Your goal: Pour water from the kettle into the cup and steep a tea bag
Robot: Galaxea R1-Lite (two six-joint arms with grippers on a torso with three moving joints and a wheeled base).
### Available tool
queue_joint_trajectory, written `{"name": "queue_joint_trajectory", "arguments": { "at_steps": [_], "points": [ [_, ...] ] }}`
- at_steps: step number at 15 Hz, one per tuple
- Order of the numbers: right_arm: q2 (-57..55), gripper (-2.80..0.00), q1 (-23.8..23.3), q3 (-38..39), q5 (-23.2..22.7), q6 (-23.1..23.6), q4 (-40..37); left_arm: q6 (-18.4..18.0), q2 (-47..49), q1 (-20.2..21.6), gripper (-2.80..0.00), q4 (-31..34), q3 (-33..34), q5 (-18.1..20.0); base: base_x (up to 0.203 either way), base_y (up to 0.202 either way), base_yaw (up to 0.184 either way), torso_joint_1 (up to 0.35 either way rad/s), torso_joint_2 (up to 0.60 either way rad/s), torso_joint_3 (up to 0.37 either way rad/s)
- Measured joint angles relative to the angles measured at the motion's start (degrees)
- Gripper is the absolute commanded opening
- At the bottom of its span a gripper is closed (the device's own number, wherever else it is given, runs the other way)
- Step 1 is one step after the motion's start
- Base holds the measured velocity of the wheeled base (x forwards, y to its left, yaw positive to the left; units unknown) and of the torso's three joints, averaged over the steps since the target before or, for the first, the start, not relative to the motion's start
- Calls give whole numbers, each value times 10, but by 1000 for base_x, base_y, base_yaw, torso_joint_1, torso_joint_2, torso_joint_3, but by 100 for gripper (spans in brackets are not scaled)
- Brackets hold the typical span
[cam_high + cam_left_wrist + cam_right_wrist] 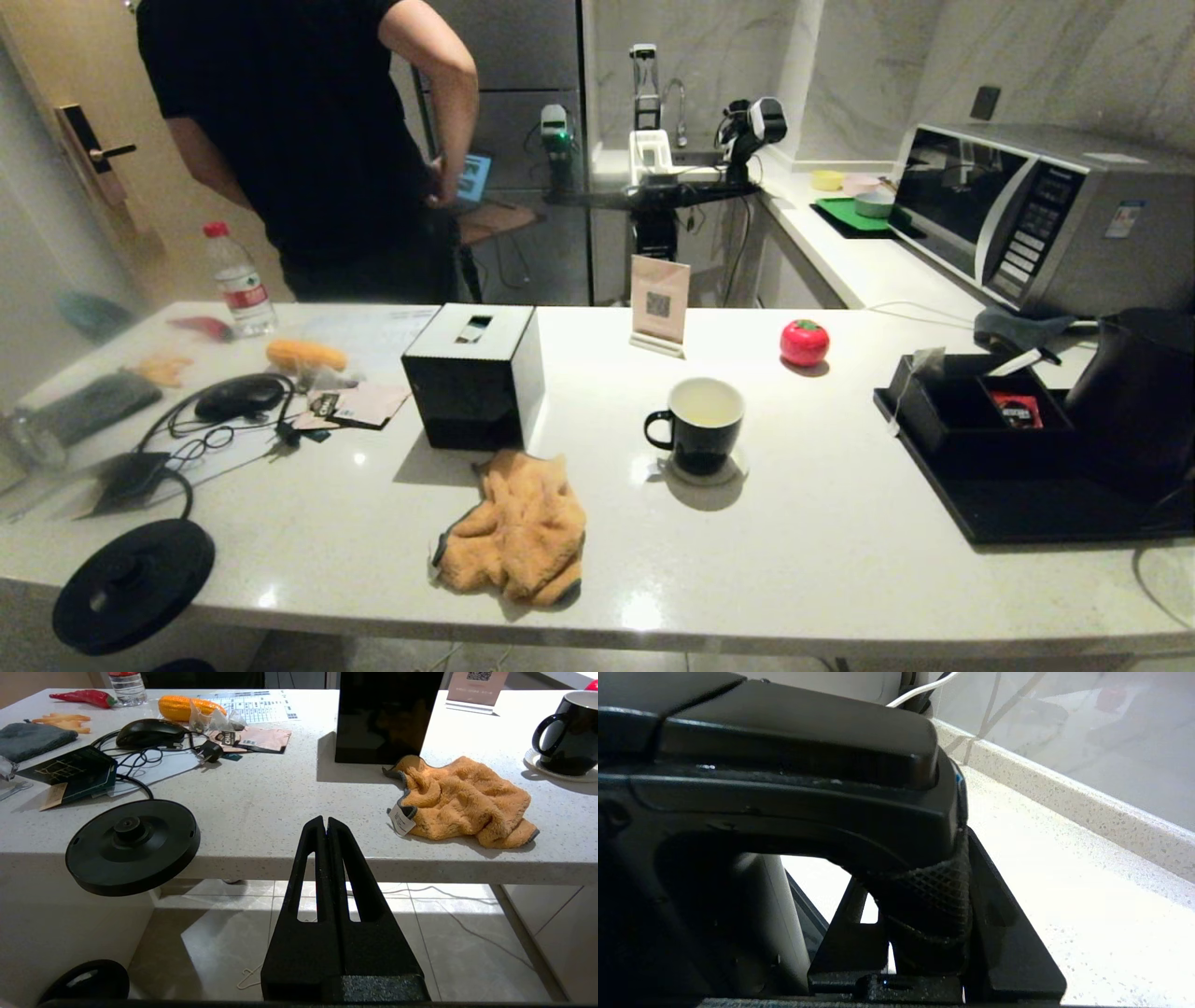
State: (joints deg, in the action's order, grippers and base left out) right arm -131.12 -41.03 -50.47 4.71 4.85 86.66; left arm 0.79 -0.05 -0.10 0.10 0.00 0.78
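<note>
- Table (pixel 822 560) carries everything.
- Kettle (pixel 1139 401) stands on the black tray (pixel 1027 513) at the right edge, its handle (pixel 924 896) clamped in the right hand (pixel 924 933), seemingly.
- Cup (pixel 698 427) sits mid-table.
- Left hand (pixel 325 826) hangs clenched and empty before the table's edge.

My left gripper (pixel 325 826) carries two matte black, finely grained fingers (pixel 308 868), each a long taper with a slotted cut-out, rising from a blocky black base. My right gripper (pixel 924 933) shows black angular fingers (pixel 1008 933) of the same plastic, flat-faced.
</note>
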Motion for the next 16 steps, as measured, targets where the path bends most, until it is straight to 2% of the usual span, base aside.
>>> {"name": "queue_joint_trajectory", "arguments": {
  "at_steps": [7,10,16],
  "points": [
    [0,-280,-1,6,1,-1,-1,0,0,0,-280,0,0,0,0,0,0,0,0,0],
    [2,-280,-1,14,27,-5,-3,0,0,0,-280,0,0,0,0,0,0,0,0,0],
    [3,-280,-1,19,33,-11,-1,0,0,0,-280,0,0,0,0,0,0,0,0,0]
  ]
}}
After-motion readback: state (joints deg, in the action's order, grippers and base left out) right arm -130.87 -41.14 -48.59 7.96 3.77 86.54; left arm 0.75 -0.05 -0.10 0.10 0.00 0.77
